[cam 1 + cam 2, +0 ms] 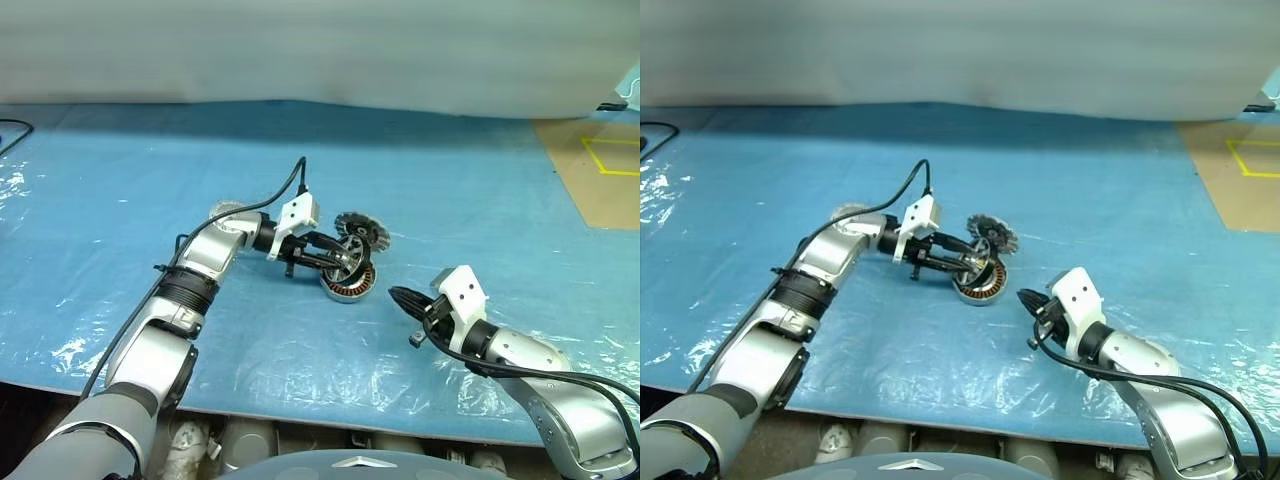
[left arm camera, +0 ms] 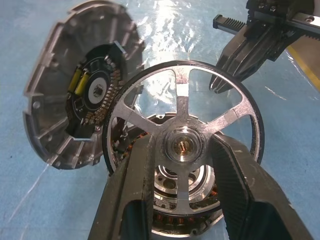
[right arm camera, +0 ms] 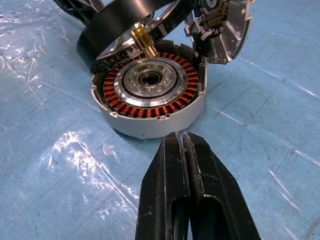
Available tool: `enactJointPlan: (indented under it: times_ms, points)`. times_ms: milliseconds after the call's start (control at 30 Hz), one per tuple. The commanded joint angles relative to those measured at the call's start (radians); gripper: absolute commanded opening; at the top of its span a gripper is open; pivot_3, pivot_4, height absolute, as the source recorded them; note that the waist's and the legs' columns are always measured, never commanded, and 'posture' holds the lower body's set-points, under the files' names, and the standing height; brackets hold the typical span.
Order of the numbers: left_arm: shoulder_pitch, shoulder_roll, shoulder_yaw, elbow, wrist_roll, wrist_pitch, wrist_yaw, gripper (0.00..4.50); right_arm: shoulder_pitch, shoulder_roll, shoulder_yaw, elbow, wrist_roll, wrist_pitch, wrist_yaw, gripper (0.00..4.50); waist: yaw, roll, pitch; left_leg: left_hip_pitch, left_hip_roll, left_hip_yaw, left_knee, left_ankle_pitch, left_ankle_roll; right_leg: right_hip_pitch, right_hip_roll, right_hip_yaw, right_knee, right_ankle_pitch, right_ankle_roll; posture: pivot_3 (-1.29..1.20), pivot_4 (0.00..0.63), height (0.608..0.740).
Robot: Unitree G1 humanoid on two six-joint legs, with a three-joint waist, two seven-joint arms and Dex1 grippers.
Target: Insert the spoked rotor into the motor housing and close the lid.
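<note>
**Rotor tilted over the open housing**

Misalignment is the main risk. The left gripper (image 1: 335, 262) is clamped on the hub of the spoked rotor (image 2: 182, 145), holding it canted above the motor housing (image 3: 150, 95), which sits near the middle of the blue table (image 1: 120, 190). Lowered at this slant, the rim could catch the housing wall or scrape the copper windings. The lid (image 2: 75, 85) leans right beside the housing and could be knocked over. The right gripper (image 3: 181, 145), fingers pressed together and holding nothing, waits near the housing.
</note>
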Motion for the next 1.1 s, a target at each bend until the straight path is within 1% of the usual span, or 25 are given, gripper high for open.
enactJointPlan:
  times_ms: [33, 500, 600, 767, 800, 900, 1100]
  points:
    - [-0.036, 0.021, -0.022, -0.019, 0.036, -0.039, -0.005, 1.57, -0.008, 0.002, -0.004, -0.038, -0.006, -0.011, -0.008, 0.04, 0.0, 0.0, 0.0, 0.0, 0.0, 0.0, 0.0, 0.0, 0.0, 0.0, 0.0, 0.0, 0.0, 0.0, 0.0, 0.0, 0.15, 0.74]
    - [-0.059, 0.018, -0.06, 0.048, 0.119, -0.096, 0.029, 1.57, -0.017, 0.01, 0.002, -0.026, -0.021, -0.017, -0.022, 0.04, 0.001, 0.0, 0.0, 0.002, 0.0, 0.0, 0.001, 0.0, 0.0, 0.002, 0.0, 0.0, 0.0, 0.0, 0.0, 0.0, 0.15, 0.74]
    - [-0.063, 0.015, -0.061, 0.052, 0.122, -0.093, 0.031, 1.57, -0.016, 0.012, 0.005, -0.025, -0.025, -0.018, -0.025, 0.04, 0.002, 0.0, 0.0, 0.003, 0.0, 0.0, 0.001, 0.0, 0.0, 0.004, 0.0, 0.0, 0.0, -0.002, -0.003, 0.0, 0.15, 0.74]
    - [-0.075, 0.013, -0.061, 0.057, 0.109, -0.109, -0.003, 1.57, -0.019, 0.013, 0.004, -0.019, -0.035, -0.02, -0.03, 0.04, 0.002, 0.0, 0.0, 0.004, 0.0, 0.0, 0.001, 0.0, 0.0, 0.004, -0.001, 0.001, 0.0, -0.002, -0.003, 0.0, 0.15, 0.74]
    - [-0.078, 0.012, -0.06, 0.059, 0.108, -0.11, -0.005, 1.81, -0.02, 0.012, 0.002, -0.017, -0.036, -0.02, -0.03, 0.04, 0.002, 0.0, 0.0, 0.004, 0.0, 0.0, 0.001, 0.0, 0.0, 0.004, -0.001, 0.0, 0.0, -0.002, -0.003, 0.0, 0.15, 0.74]
    - [-0.096, -0.007, -0.035, 0.076, 0.115, -0.106, 0.063, 2.51, -0.021, 0.01, -0.004, -0.013, -0.037, -0.021, -0.026, 0.04, 0.001, 0.0, 0.0, 0.004, 0.0, 0.0, 0.001, 0.0, 0.0, 0.004, 0.0, 0.0, 0.0, -0.002, -0.003, 0.0, 0.15, 0.74]
    - [-0.093, 0.012, -0.011, 0.041, 0.079, -0.094, 0.039, 2.51, -0.025, 0.014, 0.003, -0.009, -0.042, -0.02, -0.027, 0.04, 0.0, 0.0, 0.0, 0.003, 0.0, 0.0, 0.0, 0.0, 0.0, 0.004, 0.0, 0.0, 0.0, -0.001, -0.002, 0.0, 0.15, 0.74]
